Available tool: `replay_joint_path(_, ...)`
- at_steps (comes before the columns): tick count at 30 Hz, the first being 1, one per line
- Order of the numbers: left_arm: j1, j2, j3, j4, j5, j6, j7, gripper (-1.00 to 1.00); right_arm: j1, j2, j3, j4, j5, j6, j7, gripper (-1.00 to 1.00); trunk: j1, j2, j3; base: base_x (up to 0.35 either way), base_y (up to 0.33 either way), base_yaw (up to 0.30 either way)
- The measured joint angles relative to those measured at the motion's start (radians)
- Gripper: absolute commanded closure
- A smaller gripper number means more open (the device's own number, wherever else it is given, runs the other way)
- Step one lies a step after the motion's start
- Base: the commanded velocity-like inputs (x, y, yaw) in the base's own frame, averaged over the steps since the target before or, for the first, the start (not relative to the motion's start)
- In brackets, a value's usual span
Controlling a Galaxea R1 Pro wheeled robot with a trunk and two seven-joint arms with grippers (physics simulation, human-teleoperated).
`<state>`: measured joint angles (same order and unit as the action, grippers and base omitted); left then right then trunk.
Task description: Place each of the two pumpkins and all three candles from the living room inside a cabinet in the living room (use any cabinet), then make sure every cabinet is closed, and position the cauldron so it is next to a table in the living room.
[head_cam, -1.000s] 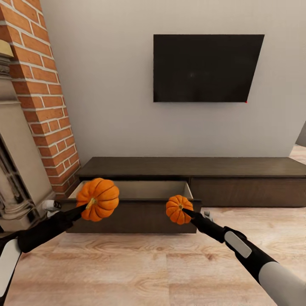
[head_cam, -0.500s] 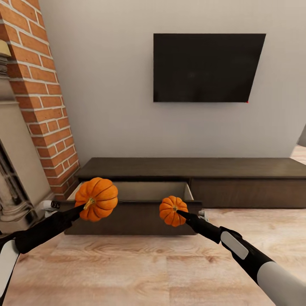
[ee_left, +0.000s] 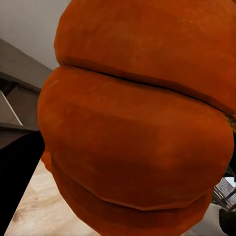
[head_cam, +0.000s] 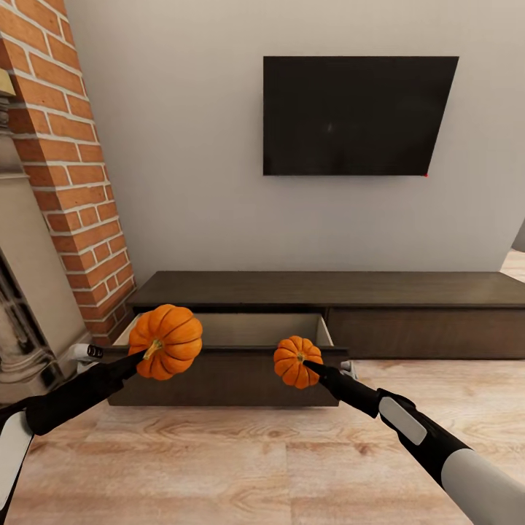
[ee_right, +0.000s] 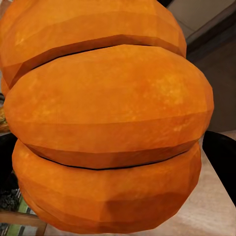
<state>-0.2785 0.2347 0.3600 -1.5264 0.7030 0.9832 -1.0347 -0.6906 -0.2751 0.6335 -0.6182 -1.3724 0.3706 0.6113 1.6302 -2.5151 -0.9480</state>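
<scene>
The grey wall (head_cam: 197,146) took most of the head view, with a black TV (head_cam: 357,115) mounted on it. At the left stood a red-brick fireplace (head_cam: 73,182). Below the TV, the long dark-brown cabinet (head_cam: 408,288) ran along the wall on the light wood floor (head_cam: 240,467). Its left drawer (head_cam: 219,375) was pulled out toward the robot, and the pale inside of it was visible; the right front panel (head_cam: 430,332) was shut.

The bigger pumpkin (head_cam: 168,341) was held in the air by the left gripper (head_cam: 135,359), in front of the left part of the open drawer and near its front edge. Its stem pointed toward the arm. In the left wrist view this pumpkin (ee_left: 137,128) was very close to the camera, and a black finger (ee_left: 19,187) showed beside it, so the claw was closed on it.

The smaller pumpkin (head_cam: 294,361) was held by the right gripper (head_cam: 312,365), in front of the right part of the drawer, also off the floor. In the right wrist view this pumpkin (ee_right: 103,118) covered almost everything, with a dark finger (ee_right: 221,157) at its side; this claw was clamped on it too. The two pumpkins were well apart.
</scene>
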Motion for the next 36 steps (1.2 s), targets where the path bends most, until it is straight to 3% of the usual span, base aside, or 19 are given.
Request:
replay_joint_path(19,0.0,-0.002,-0.009,0.005,-0.004,0.0,0.005,1.0,-0.002,0.004,-0.003,0.0,-0.001,0.01,0.0,1.0,0.0,0.0,0.0,0.0,0.0,0.0)
replay_joint_path(23,-0.011,-0.003,-0.027,0.008,-0.001,0.002,0.016,1.0,-0.059,0.005,-0.009,0.0,-0.007,0.081,-0.021,1.0,0.0,0.0,0.0,0.02,0.0,0.0)
replay_joint_path(26,-0.04,-0.004,-0.033,0.03,-0.002,0.0,0.068,1.0,-0.12,0.012,-0.01,0.002,-0.006,0.117,-0.108,1.0,0.0,0.0,0.0,0.068,0.0,0.0)
replay_joint_path(30,-0.11,-0.004,-0.035,0.124,0.0,-0.002,0.191,1.0,-0.196,0.065,-0.01,0.002,-0.013,0.133,-0.274,1.0,0.0,0.0,0.0,0.077,0.0,0.0)
replay_joint_path(33,-0.176,-0.001,-0.035,0.226,0.003,-0.001,0.225,1.0,-0.23,0.101,-0.009,0.005,-0.011,0.134,-0.359,1.0,0.0,0.0,0.0,0.041,0.0,0.0)
replay_joint_path(36,-0.24,0.005,-0.035,0.33,0.001,-0.001,0.236,1.0,-0.241,0.118,-0.009,0.006,-0.009,0.134,-0.434,1.0,0.0,0.0,0.0,0.01,0.0,0.0)
